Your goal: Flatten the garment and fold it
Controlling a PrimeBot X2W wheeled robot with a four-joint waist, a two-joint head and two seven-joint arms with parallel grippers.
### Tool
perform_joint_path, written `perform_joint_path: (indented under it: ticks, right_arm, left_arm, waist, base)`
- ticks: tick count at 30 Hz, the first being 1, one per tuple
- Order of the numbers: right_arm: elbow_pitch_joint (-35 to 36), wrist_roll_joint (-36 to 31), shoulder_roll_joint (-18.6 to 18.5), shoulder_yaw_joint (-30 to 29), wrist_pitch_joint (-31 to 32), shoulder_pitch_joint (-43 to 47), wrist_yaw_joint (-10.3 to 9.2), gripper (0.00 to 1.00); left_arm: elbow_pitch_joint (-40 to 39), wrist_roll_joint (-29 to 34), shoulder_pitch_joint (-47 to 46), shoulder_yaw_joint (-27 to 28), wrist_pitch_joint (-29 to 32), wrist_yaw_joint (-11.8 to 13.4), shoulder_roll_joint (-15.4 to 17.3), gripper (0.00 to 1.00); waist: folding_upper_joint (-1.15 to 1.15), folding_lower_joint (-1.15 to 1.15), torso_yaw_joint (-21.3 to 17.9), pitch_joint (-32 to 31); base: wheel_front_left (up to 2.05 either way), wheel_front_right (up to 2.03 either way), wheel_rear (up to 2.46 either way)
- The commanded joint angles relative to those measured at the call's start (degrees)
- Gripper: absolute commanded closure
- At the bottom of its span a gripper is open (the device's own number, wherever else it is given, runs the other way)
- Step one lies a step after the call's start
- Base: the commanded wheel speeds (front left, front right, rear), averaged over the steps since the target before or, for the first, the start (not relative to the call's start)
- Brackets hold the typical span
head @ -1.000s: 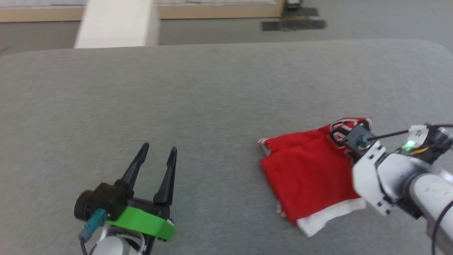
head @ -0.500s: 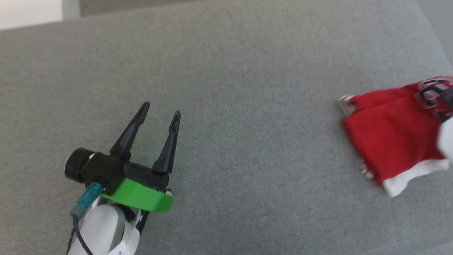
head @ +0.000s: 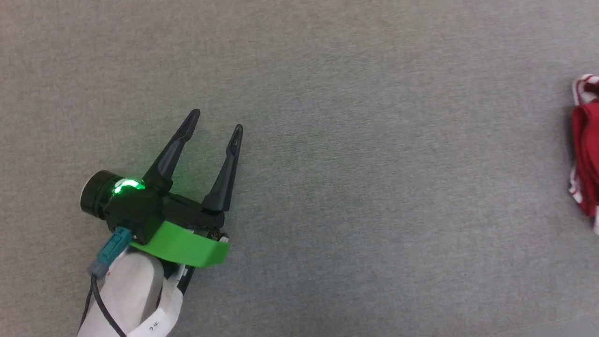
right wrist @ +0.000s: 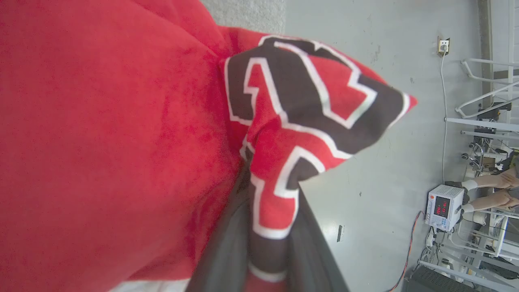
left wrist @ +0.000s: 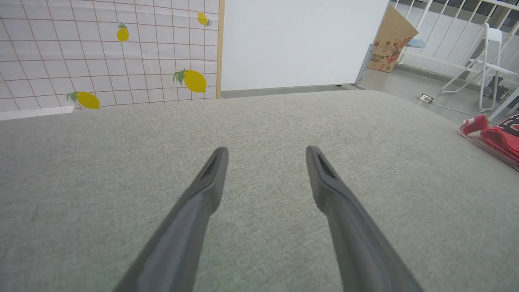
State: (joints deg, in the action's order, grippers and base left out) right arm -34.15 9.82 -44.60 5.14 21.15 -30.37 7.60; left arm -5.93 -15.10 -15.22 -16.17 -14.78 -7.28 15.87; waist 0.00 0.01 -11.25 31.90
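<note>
Left gripper (head: 216,120) over table (head: 351,187), left part, well apart from garment (head: 587,140). Garment on table, at its right edge. Garment fold pinched between right gripper (right wrist: 271,190) fingers. Pinched corner juts past table edge, floor (right wrist: 365,182) behind.

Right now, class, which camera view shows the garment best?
The right wrist view: the garment is close and large, its black number print pinched by the right tool. The head view cuts it off at the right edge; the left wrist view shows a small far corner.
</note>
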Motion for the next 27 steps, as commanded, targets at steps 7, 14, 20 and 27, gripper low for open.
perform_joint_path:
  ticks: [7,14,20,27]
  right_arm:
    - [-2.6,-3.6,1.6,-2.5,-4.8,-1.4,-0.11,1.00]
    - [-3.7,-6.7,2.5,-3.8,-6.1,-2.7,-0.11,0.00]
    - [-2.8,-6.9,3.0,-3.1,-9.0,-4.1,-0.11,0.00]
    - [3.4,-3.9,7.9,-2.2,-14.6,-4.3,-0.11,0.00]
  left_arm:
    - [0.8,0.4,-0.9,-0.2,-0.2,-0.2,-0.1,0.00]
    - [2.0,0.0,0.0,0.0,-0.2,-0.2,-1.3,0.00]
    - [2.8,-0.7,2.7,1.4,-0.2,-0.2,-3.0,0.00]
    - [3.5,-0.7,7.1,4.8,-0.2,-0.2,-4.6,0.00]
  waist:
    - [0.00,-0.01,1.6,0.4]
    - [0.00,-0.01,1.5,-3.5]
    - [0.00,-0.01,1.7,-9.5]
    - [0.00,-0.01,2.8,-17.2]
  base:
    - [0.00,0.00,0.00]
    - [0.00,0.00,0.00]
    - [0.00,0.00,0.00]
    - [0.00,0.00,0.00]
